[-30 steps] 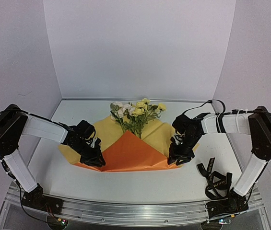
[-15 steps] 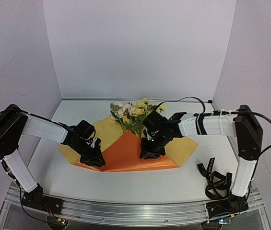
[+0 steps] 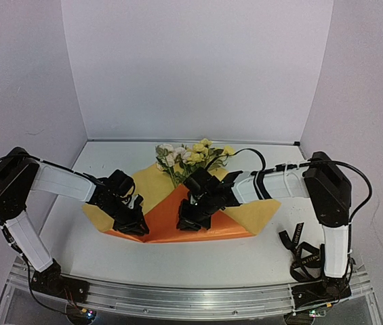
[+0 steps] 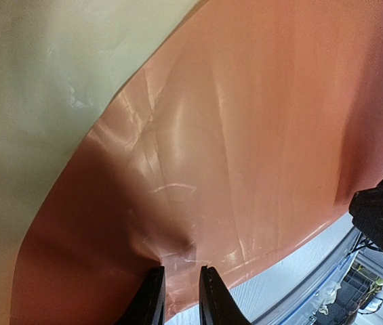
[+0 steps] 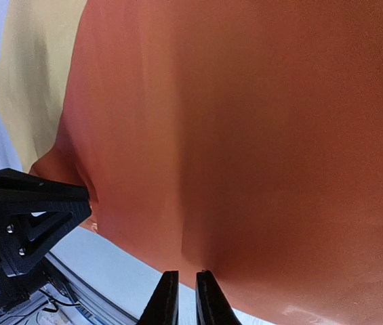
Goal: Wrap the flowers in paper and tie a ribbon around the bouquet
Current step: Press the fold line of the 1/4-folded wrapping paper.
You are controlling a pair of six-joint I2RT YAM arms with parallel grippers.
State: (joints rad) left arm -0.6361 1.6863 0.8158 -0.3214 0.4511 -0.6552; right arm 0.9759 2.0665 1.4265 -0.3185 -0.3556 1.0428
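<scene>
The paper (image 3: pixel 164 222) lies folded, an orange flap in front and yellow (image 3: pixel 148 181) showing at both sides. The flowers (image 3: pixel 191 157) lie at its far edge, stems hidden under the flap. My left gripper (image 3: pixel 133 225) sits at the flap's near left corner. In the left wrist view this gripper (image 4: pixel 179 271) has its fingers a little apart over puckered orange paper (image 4: pixel 245 135). My right gripper (image 3: pixel 190 220) rests on the middle of the flap. Seen from its wrist, the right gripper (image 5: pixel 186 273) has its jaws almost together at the orange edge (image 5: pixel 259 169); whether paper is pinched does not show. The ribbon (image 3: pixel 304 254) lies loose at the near right.
White walls close in the table at the back and both sides. A metal rail (image 3: pixel 191 298) runs along the near edge. The right arm reaches across the yellow right part of the sheet (image 3: pixel 262 208). The left gripper's black body (image 5: pixel 28 217) shows in the right wrist view.
The right arm swept left from the paper's near right corner to the middle of the orange flap, its jaws narrowing. The yellow right side now shows. The left arm has not moved.
</scene>
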